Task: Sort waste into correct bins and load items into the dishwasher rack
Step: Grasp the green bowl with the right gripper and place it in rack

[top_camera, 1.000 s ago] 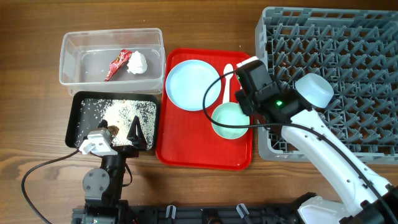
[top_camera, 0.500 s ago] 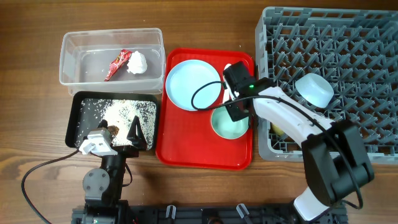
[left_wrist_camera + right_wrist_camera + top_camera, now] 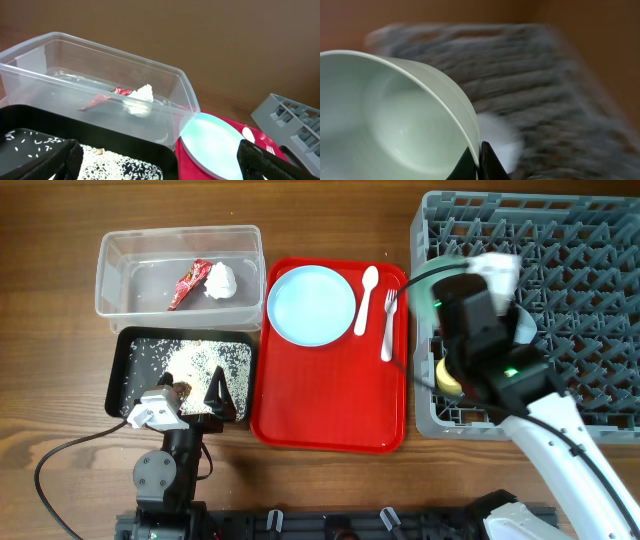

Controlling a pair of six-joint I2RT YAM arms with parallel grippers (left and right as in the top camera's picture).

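My right gripper is shut on the rim of the mint-green bowl, one finger inside and one outside. In the overhead view it holds the bowl tilted over the left side of the grey dishwasher rack. A yellow cup sits in the rack below the arm. The light-blue plate, white spoon and fork lie on the red tray. My left gripper rests open at the near edge of the black tray of rice crumbs.
The clear tub at the back left holds the red sachet and the tissue ball. A pale blurred shape lies just behind the held bowl in the rack. The right wrist view is motion-blurred.
My right gripper closed on the mint-green bowl on the red tray, lifted it and carried it right over the rack. The left arm has stayed still.
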